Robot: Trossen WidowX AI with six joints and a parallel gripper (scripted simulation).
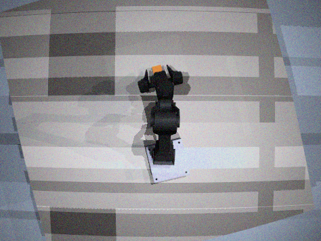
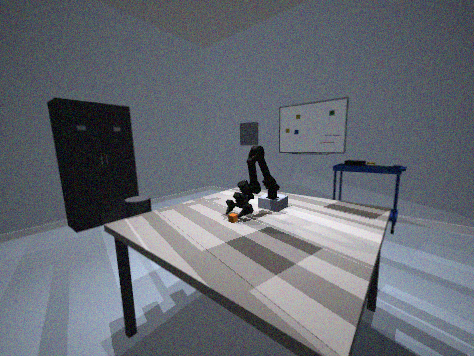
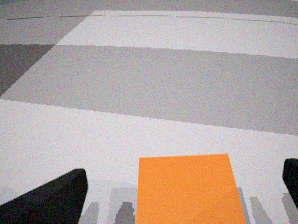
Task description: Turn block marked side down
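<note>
The orange block appears to rest flat on the striped table. The faces that show are plain orange; no marked side shows, and its underside is hidden. In the wrist view the near part of the block is cut off by the frame's lower edge. My gripper is wide open, low at the table, with one finger on each side of the block. A gap shows between the block and each finger in the wrist view.
The arm's pale base plate is bolted behind the gripper, and the arm reaches from it to the block. A dark cabinet, a blue cart and a whiteboard stand or hang beyond the table.
</note>
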